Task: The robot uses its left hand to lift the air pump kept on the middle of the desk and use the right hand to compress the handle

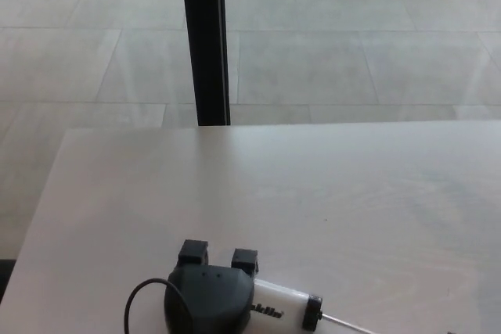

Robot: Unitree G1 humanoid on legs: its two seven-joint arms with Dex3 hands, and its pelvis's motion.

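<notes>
Your left hand (207,303) grips the air pump (278,309), its rod running right along the surface (313,185); right hand unseen.

The left hand (207,296) sits low, its fingers closed in a grip.

One air pump (275,309), one hand (207,303), one desk (313,193) and one black post (203,41).

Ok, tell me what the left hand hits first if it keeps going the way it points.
Nothing, as far as this view shows. The left hand, closed over the pump, points away from the robot across the bare desk. That stretch looks free up to the far edge; the black post stands beyond, though depth is unclear.
</notes>
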